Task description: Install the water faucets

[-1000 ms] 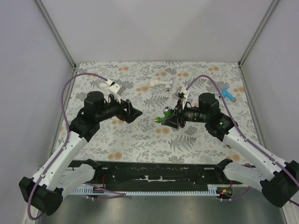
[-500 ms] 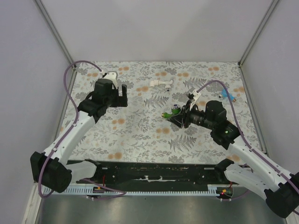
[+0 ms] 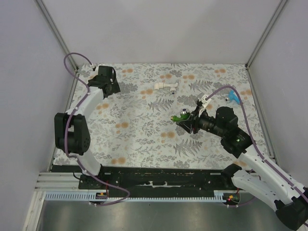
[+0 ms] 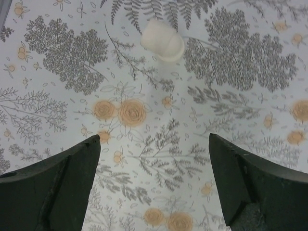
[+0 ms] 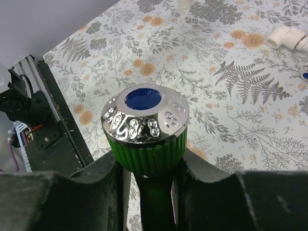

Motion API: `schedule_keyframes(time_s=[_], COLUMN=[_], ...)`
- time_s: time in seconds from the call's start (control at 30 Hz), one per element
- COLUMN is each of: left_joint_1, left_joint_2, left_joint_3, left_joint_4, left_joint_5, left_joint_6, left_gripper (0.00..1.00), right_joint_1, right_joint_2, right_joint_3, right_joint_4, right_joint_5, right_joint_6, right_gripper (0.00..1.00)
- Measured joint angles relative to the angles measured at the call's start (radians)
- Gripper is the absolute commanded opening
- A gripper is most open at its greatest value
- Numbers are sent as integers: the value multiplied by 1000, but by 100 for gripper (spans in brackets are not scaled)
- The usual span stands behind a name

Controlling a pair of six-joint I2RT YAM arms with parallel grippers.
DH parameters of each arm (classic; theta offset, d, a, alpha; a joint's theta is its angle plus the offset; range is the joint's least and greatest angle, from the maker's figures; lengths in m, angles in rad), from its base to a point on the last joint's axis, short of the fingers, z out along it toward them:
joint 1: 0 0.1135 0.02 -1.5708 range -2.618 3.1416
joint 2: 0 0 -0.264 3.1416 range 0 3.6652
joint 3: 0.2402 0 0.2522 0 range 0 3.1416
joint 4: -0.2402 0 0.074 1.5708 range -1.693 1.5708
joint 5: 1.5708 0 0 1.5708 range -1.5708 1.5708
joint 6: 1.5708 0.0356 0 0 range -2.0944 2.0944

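We see the left gripper [image 4: 154, 139] has swung to the far left corner, its fingers [image 4: 57, 178] spread wide over the floral cloth [image 4: 226, 57], holding nothing. The right gripper [image 5: 149, 161] is clamped on the green faucet [image 5: 144, 127], right of centre; the blue faucet [image 3: 234, 97] lies by the far right edge

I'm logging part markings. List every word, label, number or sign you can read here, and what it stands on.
Nothing here reads clearly.
The chrome cap of the green faucet: raised marks, warped by glare, unreadable.
The blue disc in that cap: blank.
The white fitting: no print visible.
The floral table cover: pattern only, no words.
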Motion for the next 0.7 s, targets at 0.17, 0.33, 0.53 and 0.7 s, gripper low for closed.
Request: schedule_keyframes(time_s=[0.17,0.33,0.53,0.7], left_joint_1=[49,83,124,168], left_joint_2=[183,367,487,540], left_joint_3=[132,308,431,490], left_joint_4=[43,45,40,27], left_joint_5=[-24,-25,6,128], left_joint_6=[-82,-117,-117,-76], left_gripper=[96,96,95,92], right_joint_1=[0,0,0,0], right_joint_2=[-1,0,17,25], right_joint_3=[-25,-35,-35,-35], right_joint_4=[-11,-24,-27,-30], right_joint_5=[3,3,-1,-2], right_joint_6=[-35,-58,-79,-89], right_gripper=[0,0,0,0])
